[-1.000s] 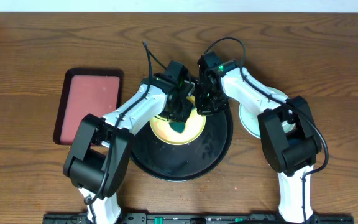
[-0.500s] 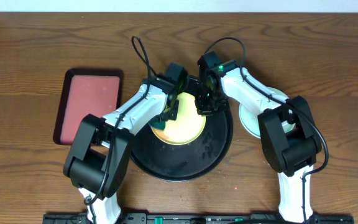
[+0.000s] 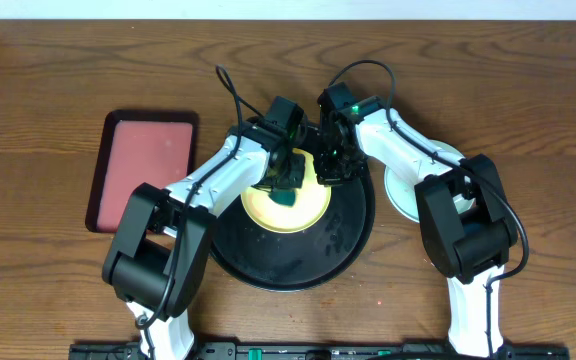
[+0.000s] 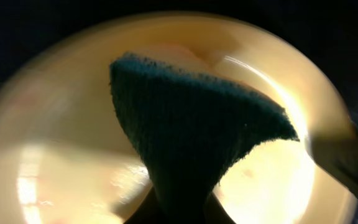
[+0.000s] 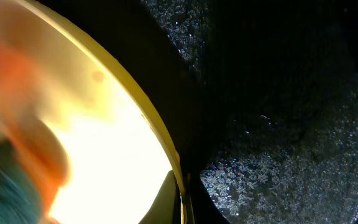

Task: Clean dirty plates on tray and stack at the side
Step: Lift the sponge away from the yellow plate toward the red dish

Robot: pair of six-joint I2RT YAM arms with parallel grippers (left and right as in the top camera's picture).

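Note:
The yellow plate [image 3: 286, 208] lies on the black round tray [image 3: 298, 265]. My left gripper [image 3: 288, 188] is shut on a dark teal sponge [image 4: 191, 143] and presses it onto the plate's face [image 4: 55, 155]. My right gripper [image 3: 326, 172] is shut on the plate's right rim [image 5: 166, 155], one finger inside and one outside. A pale blue-white plate [image 3: 406, 190] lies on the table to the right of the tray, partly under my right arm. A third plate does not show apart from it.
A pink rectangular dark-rimmed tray [image 3: 143, 168] lies on the wooden table at the left. The black tray's wet floor [image 5: 278, 124] shows beside the plate in the right wrist view.
My left gripper has swept the sponge across the yellow plate, to the left and back toward its middle. My right gripper has stayed on the rim.

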